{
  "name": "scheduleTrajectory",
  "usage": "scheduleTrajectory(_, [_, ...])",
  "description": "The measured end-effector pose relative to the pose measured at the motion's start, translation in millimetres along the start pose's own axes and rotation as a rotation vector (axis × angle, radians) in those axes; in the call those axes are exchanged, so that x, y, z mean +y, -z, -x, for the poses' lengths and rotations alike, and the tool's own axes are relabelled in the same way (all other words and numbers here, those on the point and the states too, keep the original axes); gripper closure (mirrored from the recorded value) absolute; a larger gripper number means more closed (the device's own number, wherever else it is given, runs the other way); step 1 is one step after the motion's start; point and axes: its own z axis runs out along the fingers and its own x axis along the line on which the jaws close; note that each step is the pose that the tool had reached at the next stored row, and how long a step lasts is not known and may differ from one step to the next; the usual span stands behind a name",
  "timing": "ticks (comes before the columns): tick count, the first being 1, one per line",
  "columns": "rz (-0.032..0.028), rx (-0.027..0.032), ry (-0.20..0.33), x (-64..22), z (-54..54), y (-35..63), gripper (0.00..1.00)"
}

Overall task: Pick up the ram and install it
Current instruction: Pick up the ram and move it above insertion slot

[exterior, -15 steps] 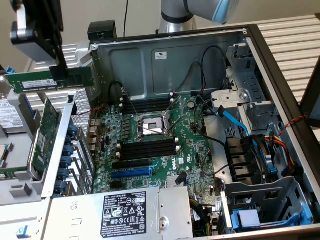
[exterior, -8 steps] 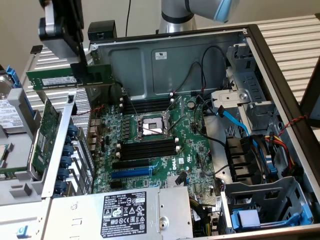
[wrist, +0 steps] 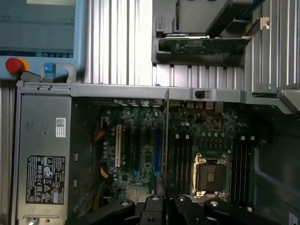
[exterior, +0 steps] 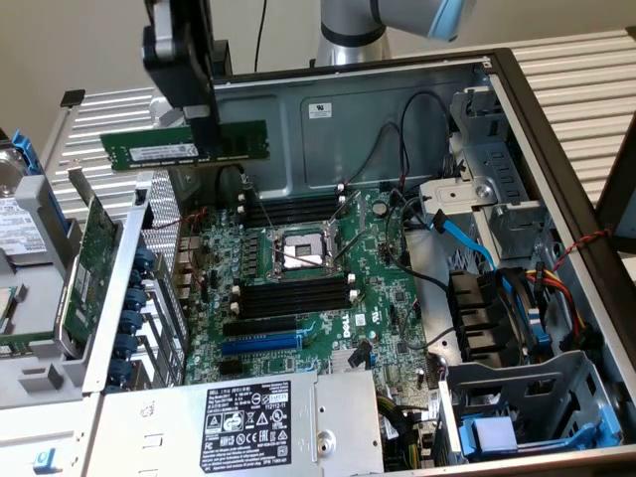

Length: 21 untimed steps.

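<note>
We see a plain beige wall (exterior: 79,50) behind the work area, evenly lit, with no hard shadows on it. In front of it lies a table (exterior: 581,75) of ribbed, silvery metal slats, showing at both sides of the exterior view. A thin black cable (exterior: 260,35) hangs down against the wall.

A robotics lab bench: an opened computer case (exterior: 288,149) on a ribbed aluminium table (exterior: 571,70), teach pendant (wrist: 37,28) beside it.
</note>
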Motion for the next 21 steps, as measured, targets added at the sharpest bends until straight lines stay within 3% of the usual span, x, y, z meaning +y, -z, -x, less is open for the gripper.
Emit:
scheduleTrajectory(5, [0.0, 0.0021, 0.0, -18.8, 12.4, -3.8, 0.87])
scheduleTrajectory(7, [-0.0001, 0.0057, 0.0, -24.8, 18.3, -4.5, 0.87])
scheduleTrajectory(13, [-0.0074, 0.0302, 0.0, -41.1, 35.6, -6.6, 0.87])
scheduleTrajectory(17, [-0.0198, 0.0304, 0.0, -43.0, 49.2, -7.0, 0.87])
scheduleTrajectory(21, [-0.0219, 0.0305, 0.0, -45.4, 58.2, -9.0, 0.87])
